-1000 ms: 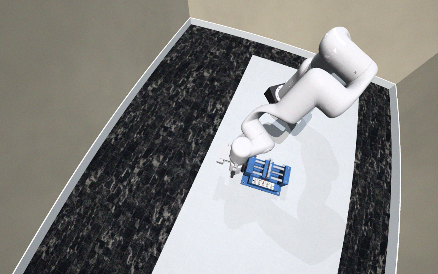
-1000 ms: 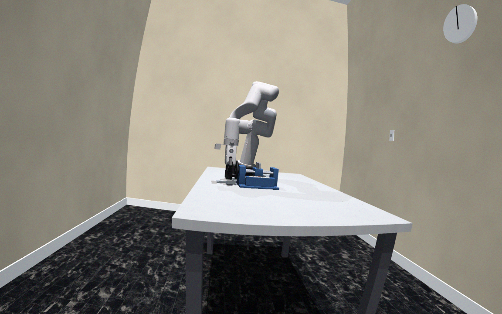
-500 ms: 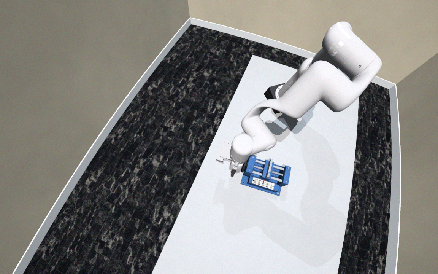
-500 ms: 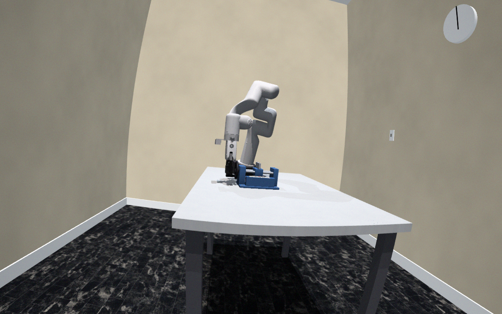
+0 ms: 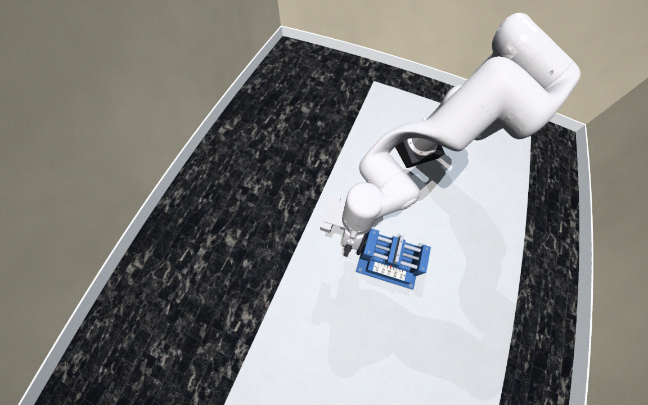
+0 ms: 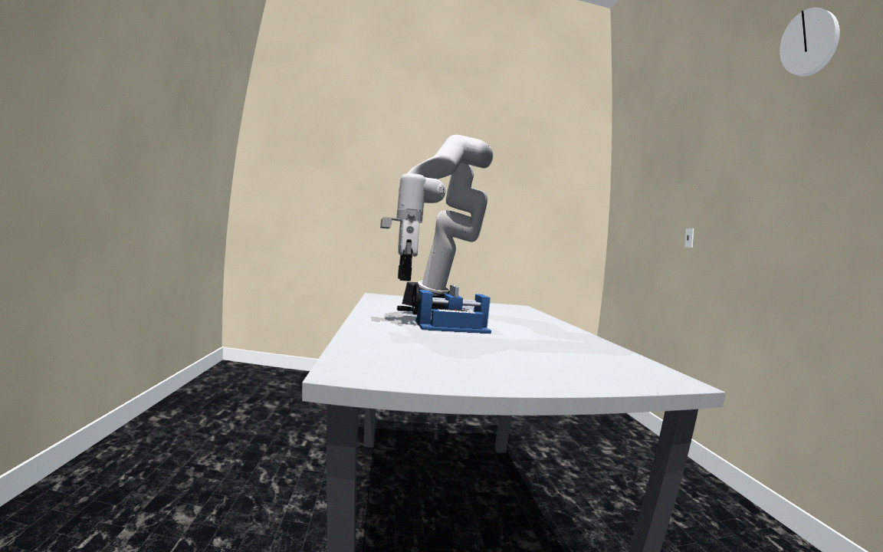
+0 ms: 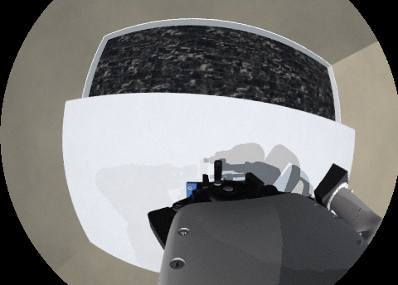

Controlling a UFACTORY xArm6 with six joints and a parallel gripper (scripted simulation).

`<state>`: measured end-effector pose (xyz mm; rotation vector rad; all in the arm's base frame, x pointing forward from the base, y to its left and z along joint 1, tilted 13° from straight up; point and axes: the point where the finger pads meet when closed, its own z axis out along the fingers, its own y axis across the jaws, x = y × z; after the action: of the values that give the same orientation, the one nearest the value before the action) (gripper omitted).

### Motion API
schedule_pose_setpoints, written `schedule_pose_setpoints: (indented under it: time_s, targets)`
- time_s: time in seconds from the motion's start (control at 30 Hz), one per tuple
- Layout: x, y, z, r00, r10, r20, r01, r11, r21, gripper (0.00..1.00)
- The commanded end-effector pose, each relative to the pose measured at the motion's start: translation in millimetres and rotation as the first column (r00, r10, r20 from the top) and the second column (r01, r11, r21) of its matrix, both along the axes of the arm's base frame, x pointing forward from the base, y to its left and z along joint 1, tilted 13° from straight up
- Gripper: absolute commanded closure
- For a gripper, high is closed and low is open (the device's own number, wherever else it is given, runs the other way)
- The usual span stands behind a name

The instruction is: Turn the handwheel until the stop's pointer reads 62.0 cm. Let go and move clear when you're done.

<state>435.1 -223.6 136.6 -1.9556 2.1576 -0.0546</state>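
Note:
The blue screw fixture [image 5: 408, 284] [image 6: 458, 320] [image 7: 191, 189] stands on the table. Its sliding stop [image 5: 397, 248] sits around mid-travel, with a red pointer [image 5: 391, 267] near the middle of the white scale [image 5: 382, 270]; the numbers are too small to read. The black handwheel [image 6: 418, 302] is on the fixture's left side, and its handle [image 6: 404, 308] [image 7: 218, 169] sticks outward. My gripper [image 5: 347, 250] [image 6: 404, 277] [image 7: 226, 183] points down, open and empty, above the handle with a clear gap. In the top view the arm and gripper hide much of the wheel.
The white table [image 5: 286, 352] [image 6: 500, 381] [image 7: 124, 128] carries the fixture and the arm's black base [image 5: 406, 158]. The table's left edge is near the gripper. The fixture's upright end blocks [image 5: 424, 255] [image 6: 484, 310] rise on both sides of the stop.

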Motion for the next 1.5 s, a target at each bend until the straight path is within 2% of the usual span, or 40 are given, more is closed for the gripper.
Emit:
schedule_pose_setpoints:
  time_s: [0.0, 0.23, 0.43, 0.67, 0.77, 0.87, 0.9, 0.97, 1.0, 1.07, 1.17, 1.3, 1.33, 1.47]
  targets:
    - [1.1, -1.1, 3.2, 1.0, 0.0, 0.005, 0.0, 1.0, -0.003, 0.43]
    - [0.8, -1.4, 4.8, 1.0, 0.0, 0.005, 0.0, 1.0, -0.003, 0.43]
    - [-3.2, -3.8, 24.4, 1.0, 0.0, 0.005, 0.0, 1.0, -0.003, 0.43]
    - [-2.3, 2.9, 25.6, 1.0, 0.0, 0.005, 0.0, 1.0, -0.003, 0.43]
    - [0.5, 25.3, 29.0, 1.0, 0.0, 0.005, 0.0, 1.0, -0.003, 0.43]
    - [5.2, 61.8, 34.5, 1.0, 0.0, 0.005, 0.0, 1.0, -0.003, 0.43]
    - [5.2, 61.8, 34.5, 1.0, 0.0, 0.005, 0.0, 1.0, -0.003, 0.43]
    - [8.9, 90.4, 38.9, 1.0, 0.0, 0.005, 0.0, 1.0, -0.003, 0.43]
    - [8.9, 90.4, 38.9, 1.0, 0.0, 0.005, 0.0, 1.0, -0.003, 0.43]
    - [12.6, 119.6, 43.3, 1.0, 0.0, 0.005, 0.0, 1.0, -0.003, 0.43]
    - [12.6, 119.6, 43.3, 1.0, 0.0, 0.005, 0.0, 1.0, -0.003, 0.43]
    - [19.2, 171.1, 51.1, 1.0, 0.0, 0.005, 0.0, 1.0, -0.003, 0.43]
    - [19.2, 171.1, 51.1, 1.0, 0.0, 0.005, 0.0, 1.0, -0.003, 0.43]
    - [23.3, 203.0, 55.9, 1.0, 0.0, 0.005, 0.0, 1.0, -0.003, 0.43]
